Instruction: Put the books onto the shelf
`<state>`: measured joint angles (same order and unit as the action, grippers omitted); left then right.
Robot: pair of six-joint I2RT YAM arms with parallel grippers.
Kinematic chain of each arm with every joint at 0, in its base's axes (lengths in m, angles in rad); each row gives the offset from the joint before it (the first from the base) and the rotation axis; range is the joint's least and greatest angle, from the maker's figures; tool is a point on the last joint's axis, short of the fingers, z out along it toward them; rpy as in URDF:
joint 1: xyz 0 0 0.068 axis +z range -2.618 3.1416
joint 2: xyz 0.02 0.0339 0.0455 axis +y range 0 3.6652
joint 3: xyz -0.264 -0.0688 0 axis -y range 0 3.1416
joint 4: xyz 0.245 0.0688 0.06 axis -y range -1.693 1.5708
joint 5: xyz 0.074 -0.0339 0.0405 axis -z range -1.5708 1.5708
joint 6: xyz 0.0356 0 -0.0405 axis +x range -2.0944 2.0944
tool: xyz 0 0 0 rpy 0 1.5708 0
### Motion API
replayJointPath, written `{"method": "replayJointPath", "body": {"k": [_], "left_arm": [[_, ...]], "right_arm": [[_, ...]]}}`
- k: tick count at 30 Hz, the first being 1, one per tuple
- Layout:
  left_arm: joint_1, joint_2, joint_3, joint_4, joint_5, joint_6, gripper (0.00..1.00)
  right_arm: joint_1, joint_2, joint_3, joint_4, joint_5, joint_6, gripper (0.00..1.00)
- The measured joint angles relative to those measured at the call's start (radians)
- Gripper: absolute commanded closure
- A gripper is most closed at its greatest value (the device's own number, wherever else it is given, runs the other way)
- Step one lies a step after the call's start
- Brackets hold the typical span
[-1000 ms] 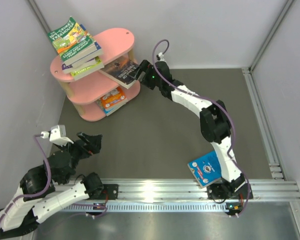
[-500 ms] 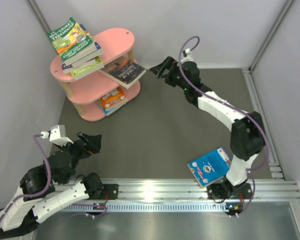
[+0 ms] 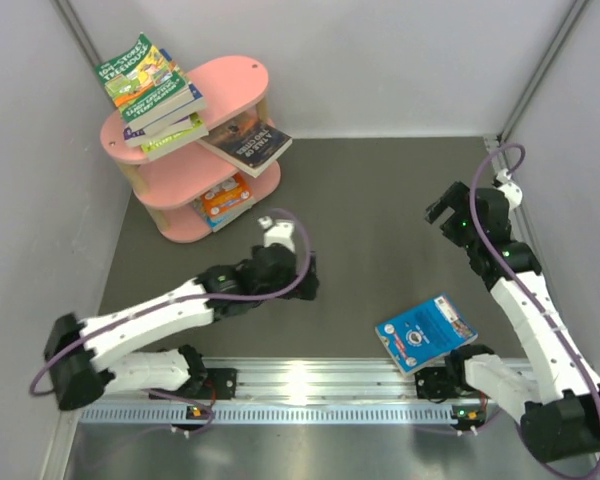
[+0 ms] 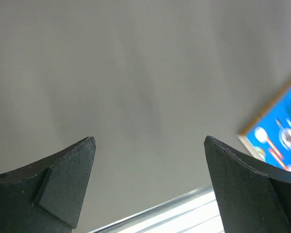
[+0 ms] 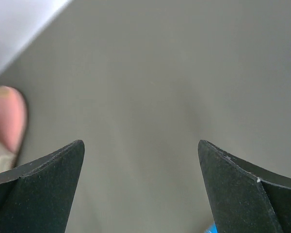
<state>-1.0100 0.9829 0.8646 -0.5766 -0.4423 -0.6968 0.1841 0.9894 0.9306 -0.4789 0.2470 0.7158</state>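
Books [image 3: 152, 92] are seen stacked on the pink shelf [image 3: 242, 78], while one blue book [image 3: 425, 332] is seen lying on the desk [image 3: 370, 210]. The left hand [image 4: 149, 141] and right hand [image 5: 140, 143] are held spread wide above the desk, with nothing gripped.

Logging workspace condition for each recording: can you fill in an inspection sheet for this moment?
Surface: dark grey table top, no spills seen.
Job's things: pink shelf in the far left corner; stack of books on its top tier; dark book jutting from the middle tier; orange book on the bottom tier; blue book lying on the table by the right arm's base, not yet shelved.
Clutter: nothing seen.
Grippers: left gripper open, empty, above the table; right gripper open, empty.
Cables: purple cable on each arm, looped at the wrist, clear of the books.
Surroundings: white walls; metal rail at the near edge.
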Motion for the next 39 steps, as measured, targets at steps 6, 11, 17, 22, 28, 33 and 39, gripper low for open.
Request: {"method": "replayJointPath", "body": {"k": [6,11,17,22,28,33,39], "left_arm": [[-0.070,0.463,0.058,0.261,0.349,-0.009,0.01],[-0.239,0.690,0.241,0.383,0.500,0.001,0.01],[-0.329,0.749,0.341,0.555,0.641,-0.010,0.01],[-0.362,0.856,0.401,0.641,0.705,-0.011,0.03],[-0.396,1.006,0.412,0.704,0.757,-0.031,0.07],[-0.397,1.029,0.432,0.751,0.772,-0.057,0.09],[-0.402,1.069,0.438,0.785,0.803,-0.085,0.11]], "right_arm": [[-0.053,-0.119,-0.023,-0.159,0.000,-0.026,0.00],[-0.109,-0.139,-0.036,-0.209,-0.003,-0.041,0.01],[-0.192,-0.145,-0.056,-0.249,-0.033,-0.048,0.00],[-0.237,-0.165,-0.056,-0.250,-0.067,-0.062,0.00],[-0.274,-0.174,-0.076,-0.255,-0.101,-0.082,0.00],[-0.321,-0.174,-0.080,-0.256,-0.124,-0.107,0.00],[-0.352,-0.168,-0.095,-0.249,-0.154,-0.122,0.00]]}}
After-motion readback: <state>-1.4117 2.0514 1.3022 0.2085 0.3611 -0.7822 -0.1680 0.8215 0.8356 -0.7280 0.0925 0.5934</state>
